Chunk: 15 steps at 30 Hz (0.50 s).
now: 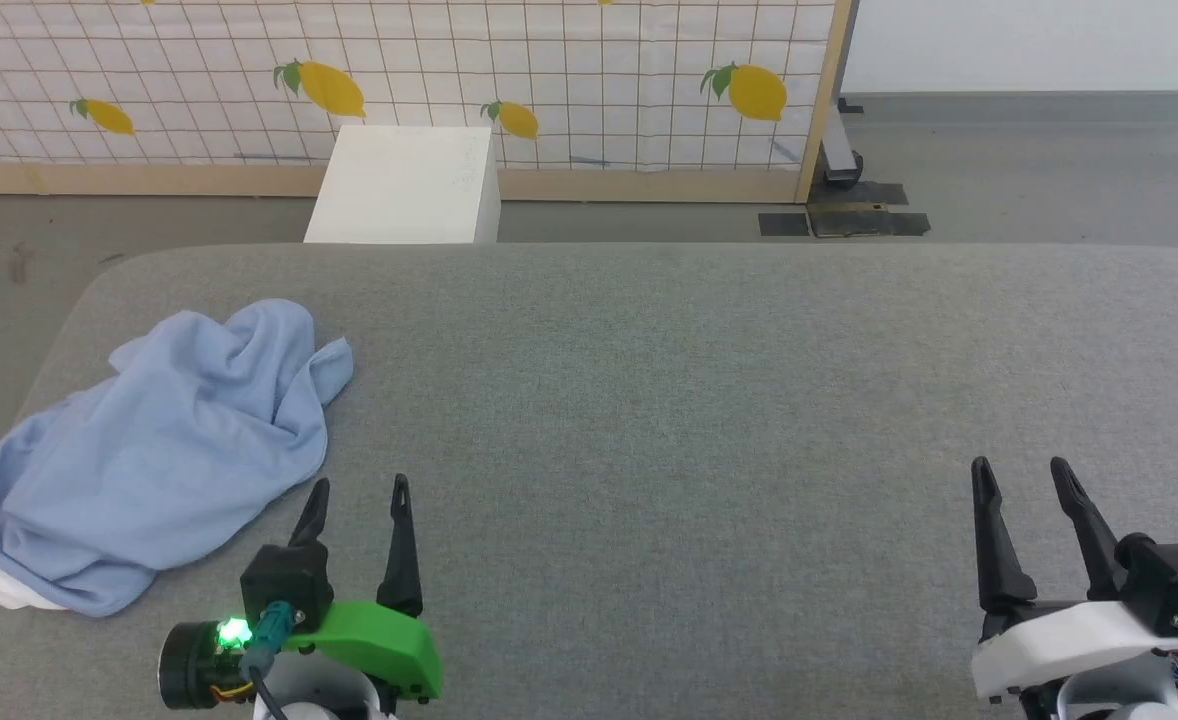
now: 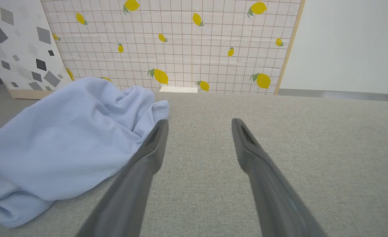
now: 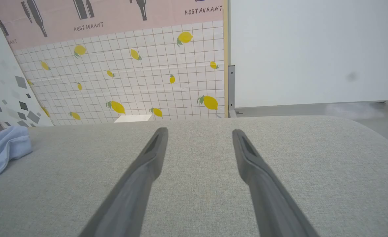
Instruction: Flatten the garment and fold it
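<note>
None of the task is done, as far as the views show. The garment point(image 1: 149, 450) lies in a crumpled, light-blue heap at the left end of the grey desk point(image 1: 699, 400), bunched into ridges and folds, with a sliver of white showing under its near-left corner. No sleeve or neckline can be told apart in the pile. Everything is left: I judge the heap must first be drawn toward the middle of the desk, opened out and smoothed flat, and only then folded.

Both pincers sit at the near edge of the desk, empty. The left pincer point(image 1: 361, 484) has its fingers spread apart and clamps nothing; it is just beside the garment's near-right edge. In the left wrist view the finger on that view's left overlaps the cloth's edge below a hemmed corner, but whether it touches the fabric or merely stands in front of it I cannot tell. The right pincer point(image 1: 1020, 465) also stands with its fingers apart, holding nothing, over bare desk at the far right, well apart from the garment; in the right wrist view the cloth is just a blue fold at the left margin.

So the left pincer looks placed for first contact; the right pincer would have to cross most of the desk to help.
</note>
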Available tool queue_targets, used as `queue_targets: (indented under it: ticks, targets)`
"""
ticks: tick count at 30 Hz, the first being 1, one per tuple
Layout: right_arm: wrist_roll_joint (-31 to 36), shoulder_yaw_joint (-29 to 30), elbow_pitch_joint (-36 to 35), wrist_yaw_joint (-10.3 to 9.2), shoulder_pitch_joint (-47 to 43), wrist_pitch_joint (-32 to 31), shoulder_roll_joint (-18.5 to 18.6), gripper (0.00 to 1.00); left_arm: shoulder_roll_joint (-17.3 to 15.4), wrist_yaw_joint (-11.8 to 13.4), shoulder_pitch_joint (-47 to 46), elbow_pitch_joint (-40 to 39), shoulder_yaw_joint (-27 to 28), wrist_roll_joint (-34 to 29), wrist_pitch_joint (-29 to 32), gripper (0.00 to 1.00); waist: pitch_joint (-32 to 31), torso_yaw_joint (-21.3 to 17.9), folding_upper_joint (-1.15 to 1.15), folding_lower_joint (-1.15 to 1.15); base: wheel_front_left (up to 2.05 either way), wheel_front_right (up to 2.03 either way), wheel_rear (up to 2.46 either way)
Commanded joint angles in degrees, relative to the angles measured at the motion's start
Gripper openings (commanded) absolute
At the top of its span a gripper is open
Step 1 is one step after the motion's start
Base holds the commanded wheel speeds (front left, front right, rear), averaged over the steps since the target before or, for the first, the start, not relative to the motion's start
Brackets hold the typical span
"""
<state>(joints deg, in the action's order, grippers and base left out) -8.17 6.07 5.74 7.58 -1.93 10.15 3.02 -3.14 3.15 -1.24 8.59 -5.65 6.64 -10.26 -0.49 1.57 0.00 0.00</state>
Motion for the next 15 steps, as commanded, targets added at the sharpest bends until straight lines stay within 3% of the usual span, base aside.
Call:
queue_targets:
  ticks: [1, 15]
  targets:
    - [-0.7, 0.3, 0.4, -0.06, -0.8, 0.7, -0.1, 1.0, 0.2, 0.5, -0.9, 0.4, -0.2, 0.6, -0.6, 1.0, 0.0, 0.0, 0.0, 0.0, 0.0, 0.0, 0.0]
    - [-1.0, 0.9, 1.5, -0.07, -1.3, 2.3, -0.1, 1.0, 0.2, 0.8, -1.4, 1.7, -0.6, 1.4, -2.2, 1.0, -0.1, 1.3, 0.0, 0.0, 0.0, 0.0, 0.0]
